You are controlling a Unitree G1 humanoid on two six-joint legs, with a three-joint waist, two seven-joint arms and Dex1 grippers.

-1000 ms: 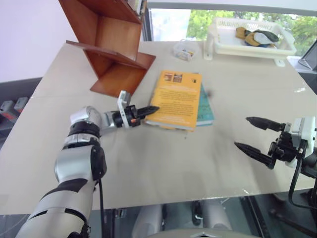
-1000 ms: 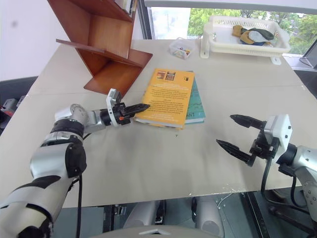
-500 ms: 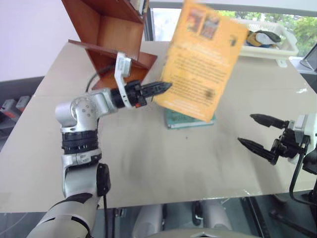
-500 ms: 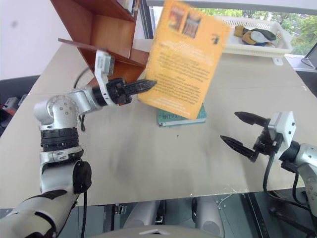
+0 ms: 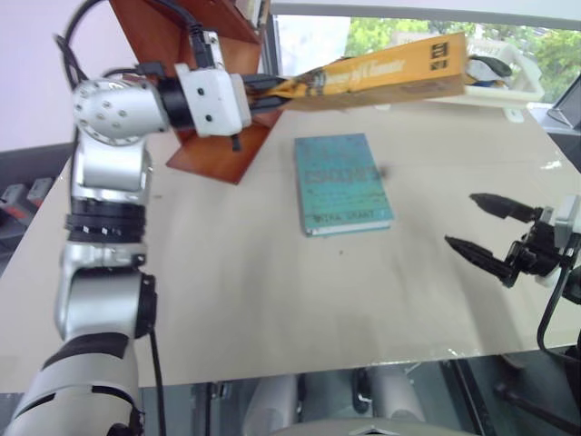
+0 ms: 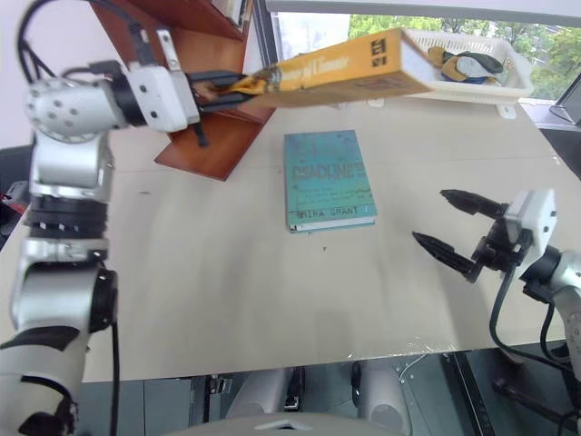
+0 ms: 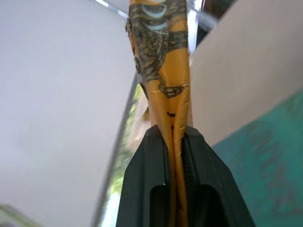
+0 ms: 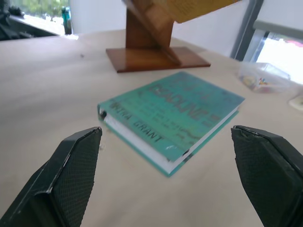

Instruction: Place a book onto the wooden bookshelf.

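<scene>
At upper centre, the book (image 5: 381, 71) is clamped spine-up by the left gripper (image 5: 272, 91), beside the wooden bookshelf (image 5: 195, 145); the right gripper (image 5: 486, 234), lower right, is spread wide and empty.

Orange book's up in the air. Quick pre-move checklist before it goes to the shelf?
1. Grip: the left gripper is shut on the orange book, pinching it at one end only. ok, though the hold looks thin.
2. Book clear of the table: lifted, spine facing the camera, roughly level. ok.
3. Teal book undisturbed: flat on the table, apart from both grippers. ok.
4. Wooden bookshelf within reach: right beside the left gripper. ok.
5. Free compartment big enough for the book: cannot tell.
6. Right gripper out of the way: open, low over the table, away from the shelf. ok.
</scene>
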